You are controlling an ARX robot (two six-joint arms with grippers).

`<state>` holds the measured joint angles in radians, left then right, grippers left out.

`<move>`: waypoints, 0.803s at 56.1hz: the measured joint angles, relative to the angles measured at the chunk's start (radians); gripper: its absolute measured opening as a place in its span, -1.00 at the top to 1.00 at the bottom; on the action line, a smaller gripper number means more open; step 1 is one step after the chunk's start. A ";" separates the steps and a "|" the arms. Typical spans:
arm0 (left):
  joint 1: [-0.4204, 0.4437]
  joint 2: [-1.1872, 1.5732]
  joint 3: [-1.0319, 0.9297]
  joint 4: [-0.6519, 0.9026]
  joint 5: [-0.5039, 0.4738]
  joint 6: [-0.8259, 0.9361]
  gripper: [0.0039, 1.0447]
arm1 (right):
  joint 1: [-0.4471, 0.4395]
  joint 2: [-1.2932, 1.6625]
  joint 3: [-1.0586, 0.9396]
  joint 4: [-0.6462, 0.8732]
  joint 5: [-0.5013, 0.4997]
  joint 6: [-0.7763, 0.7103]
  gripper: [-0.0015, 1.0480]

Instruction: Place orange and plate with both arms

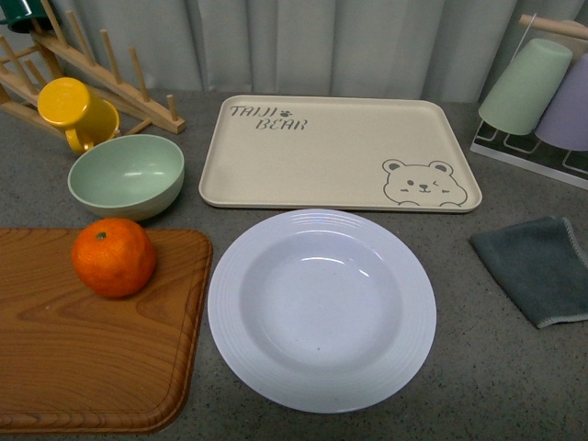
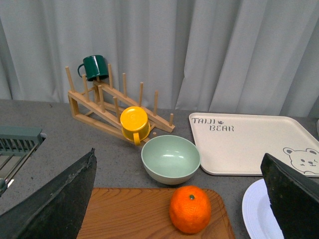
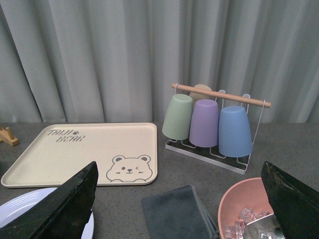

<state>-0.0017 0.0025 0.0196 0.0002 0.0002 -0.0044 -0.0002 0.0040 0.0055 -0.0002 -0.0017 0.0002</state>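
The orange (image 1: 114, 256) sits on the far part of a wooden cutting board (image 1: 83, 367) at the front left. The large white plate (image 1: 322, 308) lies on the table to the board's right, empty. Neither arm shows in the front view. In the left wrist view my left gripper (image 2: 182, 209) is open, its black fingers (image 2: 55, 204) wide apart, with the orange (image 2: 190, 209) between them further ahead and the plate's edge (image 2: 256, 214) by one finger. My right gripper (image 3: 179, 209) is open and empty above a grey cloth (image 3: 177, 214); the plate's edge (image 3: 30, 206) shows there.
A beige bear tray (image 1: 331, 152) lies behind the plate. A pale green bowl (image 1: 127, 175), a yellow mug (image 1: 75, 112) and a wooden rack (image 1: 83, 73) stand at the back left. A cup rack (image 1: 537, 101) and the grey cloth (image 1: 537, 266) are at the right. A pink bowl (image 3: 244, 209) holds ice.
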 joint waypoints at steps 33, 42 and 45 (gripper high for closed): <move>0.000 0.000 0.000 0.000 0.000 0.000 -0.88 | 0.000 0.000 0.000 0.000 0.000 0.000 -0.83; 0.000 0.000 0.000 0.000 0.000 0.000 -0.88 | 0.000 0.000 0.000 0.000 0.000 0.000 -0.83; 0.000 0.000 0.000 0.000 0.000 0.000 -0.88 | 0.000 0.000 0.000 0.000 0.000 0.000 -0.83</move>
<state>-0.0017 0.0025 0.0196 0.0002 0.0002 -0.0044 -0.0002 0.0040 0.0055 -0.0002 -0.0017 0.0002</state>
